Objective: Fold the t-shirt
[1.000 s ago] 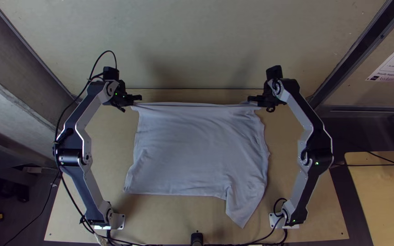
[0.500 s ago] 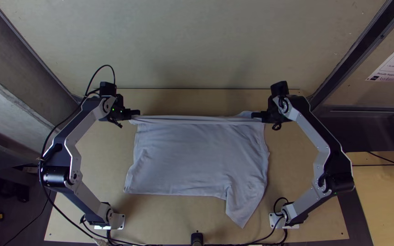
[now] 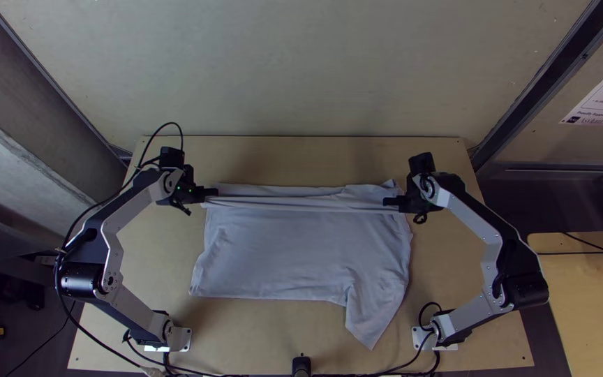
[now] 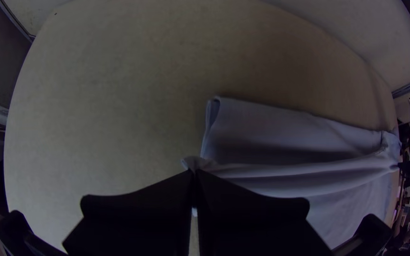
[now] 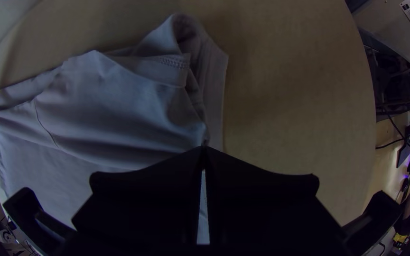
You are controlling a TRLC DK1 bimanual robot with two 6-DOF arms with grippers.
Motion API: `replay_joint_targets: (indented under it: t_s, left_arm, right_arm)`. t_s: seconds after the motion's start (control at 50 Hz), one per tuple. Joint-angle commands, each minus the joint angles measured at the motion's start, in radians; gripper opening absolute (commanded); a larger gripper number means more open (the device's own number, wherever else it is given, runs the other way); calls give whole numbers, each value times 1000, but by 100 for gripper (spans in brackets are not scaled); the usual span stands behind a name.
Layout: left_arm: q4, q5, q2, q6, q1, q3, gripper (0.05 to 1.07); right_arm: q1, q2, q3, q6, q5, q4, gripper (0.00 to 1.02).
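Fingers (image 4: 138,208) of the left end effector (image 4: 194,171) are closed on one end of the t-shirt's (image 3: 294,251) raised fold; the right end effector (image 5: 204,148), as far as dimness lets us judge, pinches its other end. Between them, that taut line has come nearer the arms' bases and cloth now lies beyond it, so we judge a fold is forming. Nearer, the shirt is spread on the counter (image 3: 165,255). Right wrist view adds a stitched hem (image 5: 172,62), finer than the top view resolves.
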Motion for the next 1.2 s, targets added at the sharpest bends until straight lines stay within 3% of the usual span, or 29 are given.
replay_joint_targets:
  t_s: [0.0,0.16,0.2,0.26,0.32,0.34,0.36,0.56,0.88,1.18]
  left_arm:
    - [25,-14,-28,19,0,-38,9]
    - [34,-15,-14,19,0,-30,43]
    - [34,-17,-13,19,0,-27,51]
    - [34,-17,-11,20,2,-21,64]
    - [27,-17,-11,19,10,-14,86]
    - [21,-15,-11,17,13,-9,96]
    - [13,-14,-8,17,16,-3,103]
    - [-85,-12,-19,33,54,115,103]
    - [-286,-11,-129,103,63,167,103]
    - [-472,-12,-274,155,59,95,103]
  right_arm:
    - [-4,-8,-48,4,34,38,2]
    - [-13,38,-56,0,37,71,3]
    - [-13,44,-56,1,40,71,13]
    - [-12,46,-61,3,45,70,41]
    - [-17,40,-59,15,52,62,87]
    - [-20,37,-56,21,52,56,97]
    - [-21,32,-53,21,52,47,99]
    - [-32,-100,-18,21,52,29,99]
    - [-30,-316,50,96,72,-180,99]
    - [-12,-460,45,122,75,-381,99]
